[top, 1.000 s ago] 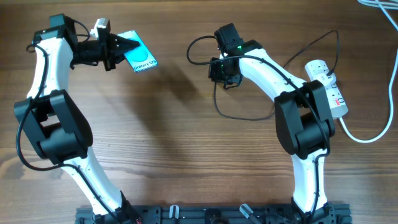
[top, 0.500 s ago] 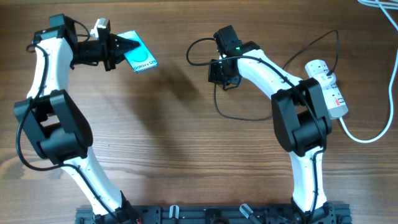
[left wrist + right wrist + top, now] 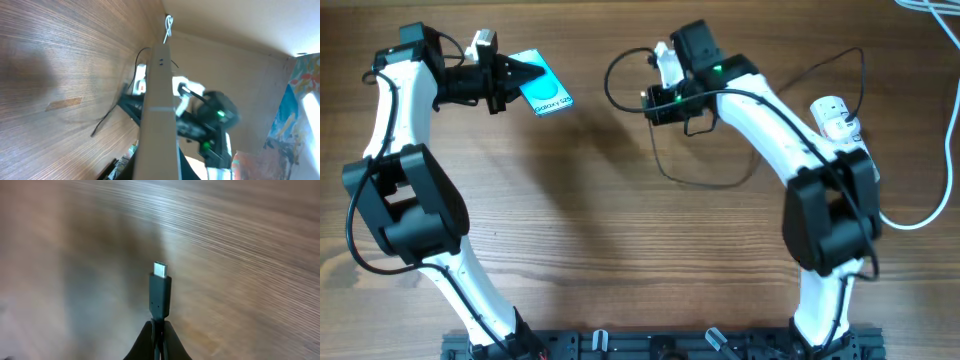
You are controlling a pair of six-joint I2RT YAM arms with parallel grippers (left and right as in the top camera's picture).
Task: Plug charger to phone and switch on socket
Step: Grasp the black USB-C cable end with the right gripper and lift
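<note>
Since a second ago our right gripper (image 3: 658, 98) has swung farther left. The socket (image 3: 840, 122) sits far right. Far left, our left gripper (image 3: 525, 73) seems closed on the slick phone (image 3: 548, 92). The right is clamped on the charger (image 3: 160, 295) behind its stiff plug, limp cable trailing.

Overhead straight down on table (image 3: 620, 260), wrist cameras close, sharing its woodgrain
</note>
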